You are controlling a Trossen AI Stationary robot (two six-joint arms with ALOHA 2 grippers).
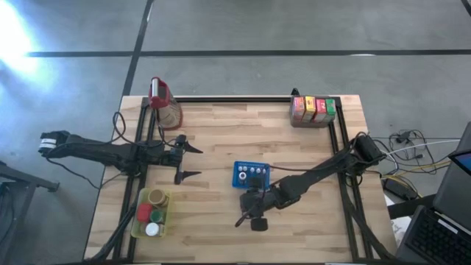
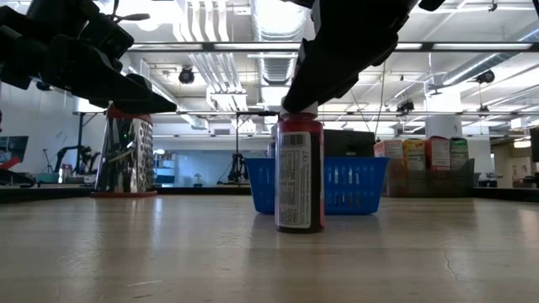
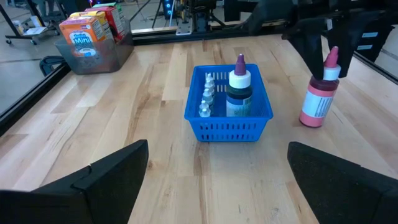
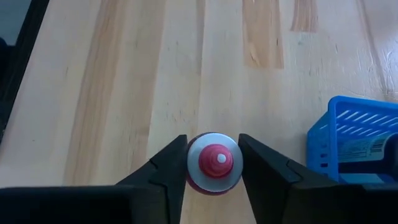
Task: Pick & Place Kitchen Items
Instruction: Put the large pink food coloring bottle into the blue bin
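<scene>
My right tool (image 4: 213, 165) is gripping the upright red bottle (image 2: 299, 172) on the worktop (image 1: 294, 228); my left tool (image 1: 193, 161) is hanging released.

Bright overhead ceiling lights (image 2: 278, 21) wash out the low view's top; arms there are near-black silhouettes. Strong glare at floor (image 1: 18, 37) in high view, upper left. Table (image 4: 124, 74) evenly lit, soft shadows. Wrist fingers blurry close up.

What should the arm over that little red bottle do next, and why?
Probably lift it straight up. The right pincer sits around the cap of the red bottle, which stands upright on the table beside the blue basket. The left pincer waits open, well away.
</scene>
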